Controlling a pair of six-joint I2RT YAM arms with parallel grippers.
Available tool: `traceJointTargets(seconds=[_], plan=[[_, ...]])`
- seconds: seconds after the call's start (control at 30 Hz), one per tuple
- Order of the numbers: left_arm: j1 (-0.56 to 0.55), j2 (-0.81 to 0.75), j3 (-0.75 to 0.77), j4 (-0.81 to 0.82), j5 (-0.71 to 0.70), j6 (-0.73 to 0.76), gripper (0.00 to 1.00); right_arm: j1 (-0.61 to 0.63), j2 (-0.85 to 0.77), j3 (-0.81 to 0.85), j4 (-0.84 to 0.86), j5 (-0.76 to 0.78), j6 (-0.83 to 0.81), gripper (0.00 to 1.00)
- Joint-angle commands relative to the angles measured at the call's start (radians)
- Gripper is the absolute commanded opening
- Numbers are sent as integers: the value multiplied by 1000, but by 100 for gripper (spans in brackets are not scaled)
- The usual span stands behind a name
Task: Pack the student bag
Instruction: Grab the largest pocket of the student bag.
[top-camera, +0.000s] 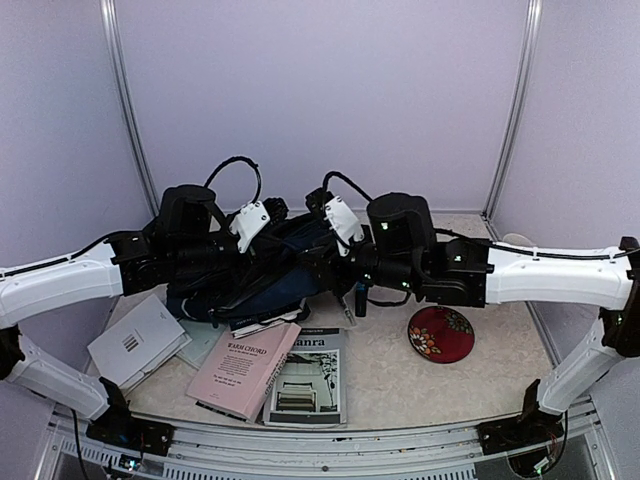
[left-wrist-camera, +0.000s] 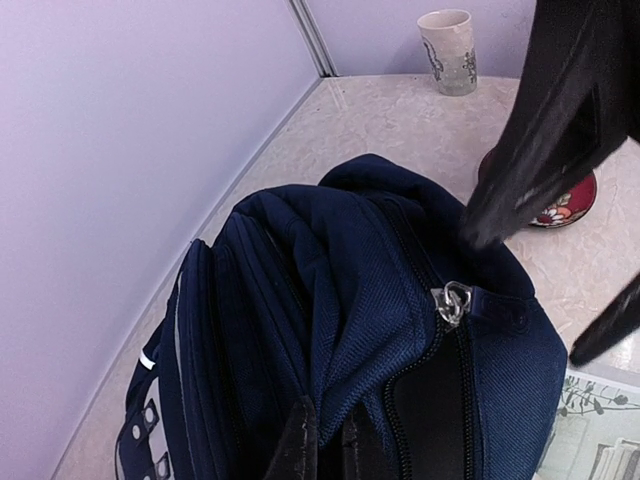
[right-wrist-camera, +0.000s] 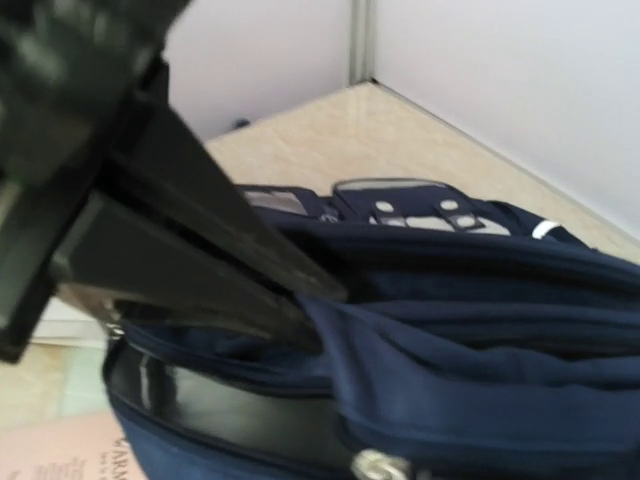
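Observation:
The student bag (top-camera: 262, 295) lies at the back left of the table, dark navy, with its top zip open and a silver zip pull (left-wrist-camera: 452, 300) showing. My left gripper (left-wrist-camera: 325, 420) is shut on a fold of the bag's navy fabric (left-wrist-camera: 340, 300) at the mouth, holding it up. From the right wrist view the same pinch shows as two black fingers (right-wrist-camera: 200, 250) coming in from the upper left onto the bag (right-wrist-camera: 480, 340). My right gripper (left-wrist-camera: 525, 300) hovers over the zip end with its fingers apart and nothing between them.
In front of the bag lie a pink book (top-camera: 245, 368), a magazine (top-camera: 312, 378) and a white booklet (top-camera: 135, 342). A red patterned disc (top-camera: 441, 333) sits to the right. A pale cup (left-wrist-camera: 447, 50) stands near the back corner.

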Motion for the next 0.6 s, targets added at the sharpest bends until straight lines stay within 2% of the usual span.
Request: traceJointTargets(seconds=[0.0, 0.2, 0.33, 0.47, 0.57], plan=[[-22, -23, 71, 75, 2, -20, 0, 40, 89, 82, -57, 223, 14, 40], [-27, -24, 80, 77, 3, -17, 0, 40, 118, 80, -90, 265, 21, 37], [-29, -23, 84, 76, 2, -11, 0, 41, 141, 88, -156, 353, 32, 27], [-29, -23, 88, 72, 1, -5, 0, 39, 141, 83, -179, 387, 28, 22], [-29, -25, 90, 68, 0, 2, 0, 40, 136, 84, -181, 399, 19, 11]])
